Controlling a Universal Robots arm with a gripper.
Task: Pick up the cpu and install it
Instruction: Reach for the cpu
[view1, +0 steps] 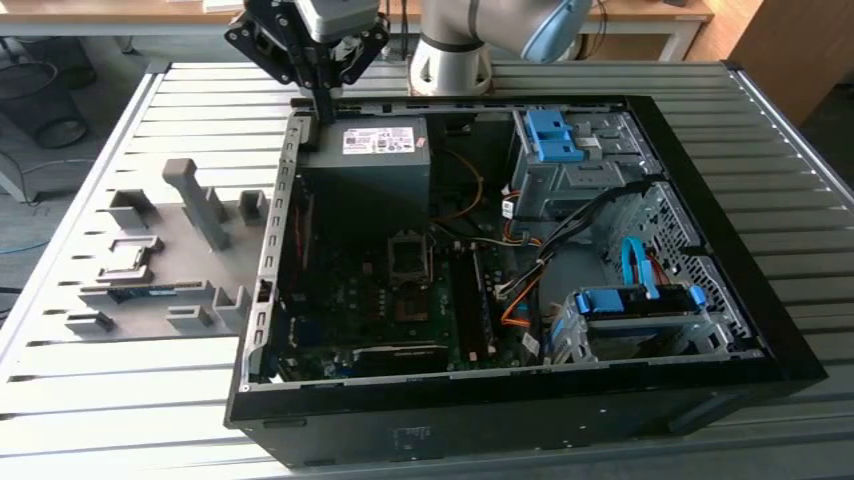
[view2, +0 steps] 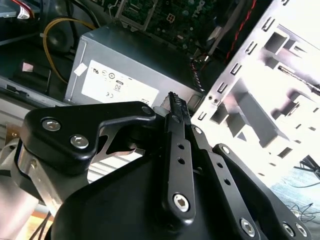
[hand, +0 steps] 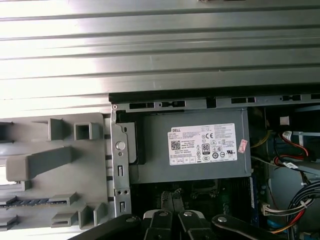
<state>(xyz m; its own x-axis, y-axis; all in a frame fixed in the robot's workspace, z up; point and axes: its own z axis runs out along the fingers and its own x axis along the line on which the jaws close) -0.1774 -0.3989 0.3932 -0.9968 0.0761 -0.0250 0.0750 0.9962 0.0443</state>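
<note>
Gripper (view1: 319, 116) hanging tips-down at the far corner of the open computer case (view1: 507, 420), toward the exterior view's left, just beside the grey power-supply box (view1: 367, 170). Tips close to the case's metal side wall there; cannot tell whether touching or just above.

Fingers (view2: 173, 120) drawn close together, a narrow pinch with barely a slit between the tips in both wrist views. The cpu is not caught in that slit; nothing square and silvery to be made out with any certainty.

Power-supply box lying flat against the far wall of the case, white label (view1: 378, 140) facing up. Nearer than it, the dark circuit board (view1: 360, 300), with a dark square socket frame (view1: 407, 258) about the middle of the case, well apart from the gripper. Too dark inside the frame to say what it holds.

Toward the exterior view's right inside the case: blue drive brackets (view1: 550, 135), plus a tangle of orange and black cables (view1: 514, 300).

Outside the case, on the slatted metal table (view1: 787, 200) toward the exterior view's left, a grey parts rack (view1: 187, 190) with upright posts and slots, and a narrow memory stick (view1: 150, 292) lying in one slot.

Pale base of the robot arm (view1: 451, 60) standing on the table just beyond the far wall of the case.
</note>
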